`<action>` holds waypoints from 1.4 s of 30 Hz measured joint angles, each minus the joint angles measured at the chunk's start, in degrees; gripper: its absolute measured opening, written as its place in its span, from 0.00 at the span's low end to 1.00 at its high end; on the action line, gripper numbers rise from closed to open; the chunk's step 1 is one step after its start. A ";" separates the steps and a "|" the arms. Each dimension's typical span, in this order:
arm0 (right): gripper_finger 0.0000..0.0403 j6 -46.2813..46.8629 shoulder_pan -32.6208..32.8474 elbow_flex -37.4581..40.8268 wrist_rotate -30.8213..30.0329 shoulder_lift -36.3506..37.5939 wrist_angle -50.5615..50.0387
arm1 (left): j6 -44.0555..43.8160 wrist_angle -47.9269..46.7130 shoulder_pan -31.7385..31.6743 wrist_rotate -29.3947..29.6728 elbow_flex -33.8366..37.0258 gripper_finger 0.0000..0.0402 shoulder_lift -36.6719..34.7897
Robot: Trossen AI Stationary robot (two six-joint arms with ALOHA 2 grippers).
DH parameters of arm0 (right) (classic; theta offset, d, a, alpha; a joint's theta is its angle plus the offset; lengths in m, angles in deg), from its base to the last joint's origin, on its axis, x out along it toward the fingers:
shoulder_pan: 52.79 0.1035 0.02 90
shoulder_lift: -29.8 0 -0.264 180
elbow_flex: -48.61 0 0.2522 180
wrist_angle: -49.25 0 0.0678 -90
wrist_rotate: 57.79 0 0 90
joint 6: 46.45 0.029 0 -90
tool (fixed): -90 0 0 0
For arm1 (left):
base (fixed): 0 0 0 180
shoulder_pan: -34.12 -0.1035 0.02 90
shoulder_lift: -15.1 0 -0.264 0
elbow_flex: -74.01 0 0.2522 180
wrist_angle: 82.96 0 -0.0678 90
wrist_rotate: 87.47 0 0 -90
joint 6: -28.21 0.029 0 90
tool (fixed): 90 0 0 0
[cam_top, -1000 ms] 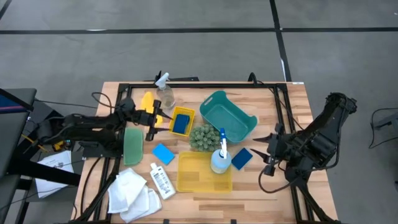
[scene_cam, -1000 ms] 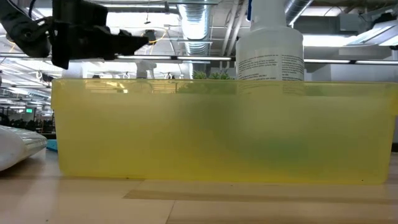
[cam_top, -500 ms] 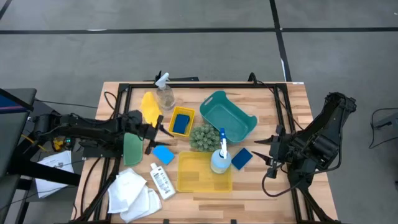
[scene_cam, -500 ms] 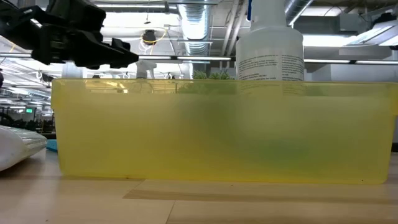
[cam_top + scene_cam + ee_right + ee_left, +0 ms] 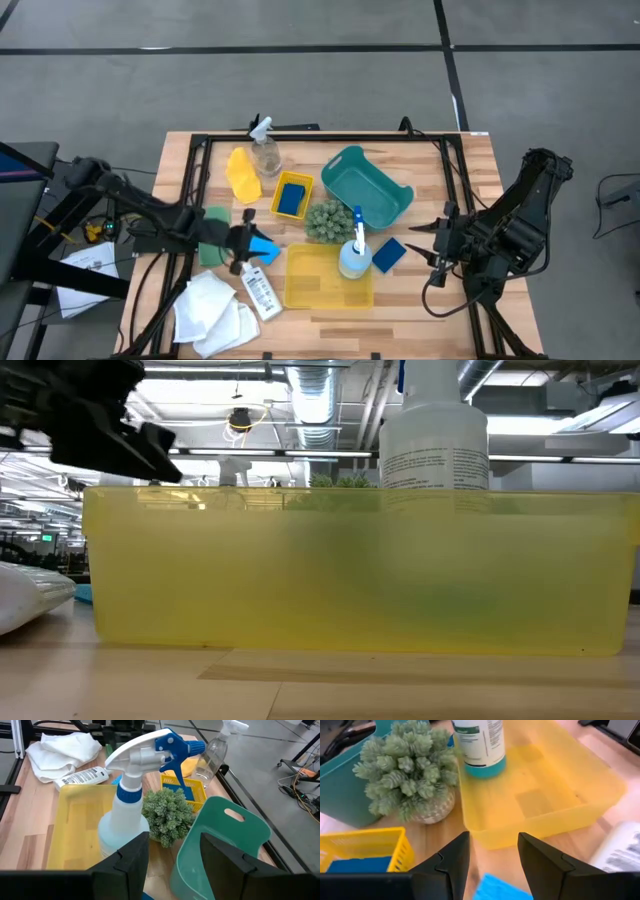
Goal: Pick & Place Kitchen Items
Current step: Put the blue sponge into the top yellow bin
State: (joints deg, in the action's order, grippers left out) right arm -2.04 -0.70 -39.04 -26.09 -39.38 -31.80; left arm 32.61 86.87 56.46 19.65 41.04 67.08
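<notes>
1. A blue sponge (image 5: pixel 262 247) lies flat on the bench (image 5: pixel 440 300), just beside the large yellow bin (image 5: pixel 329 277).
2. The left tool (image 5: pixel 490 857) hovers over it, fingers parted, gripping nothing.
3. Risk: descending off-centre could push the sponge into the bin wall.

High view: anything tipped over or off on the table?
The small white bottle lies flat beside the pile of white cloths, and the teal basket sits skewed to the table edges. No spill shows; both spray bottles stand upright.
</notes>
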 joint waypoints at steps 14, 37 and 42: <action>0.42 0.01 0.00 0.00 -0.02 0.00 0.00 | -19.49 -5.40 15.28 15.99 -6.46 0.40 7.05; 0.42 -0.88 0.00 0.07 -0.22 -0.41 0.00 | -36.17 -29.15 15.51 15.68 -21.22 0.37 35.20; 0.42 -0.87 0.00 0.13 -0.18 -0.50 0.05 | -36.18 -28.87 15.49 15.91 -21.22 0.34 36.70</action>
State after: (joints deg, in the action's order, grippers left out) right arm -2.92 -0.70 -38.92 -26.27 -39.88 -31.75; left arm -3.57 57.99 71.95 35.55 19.83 103.78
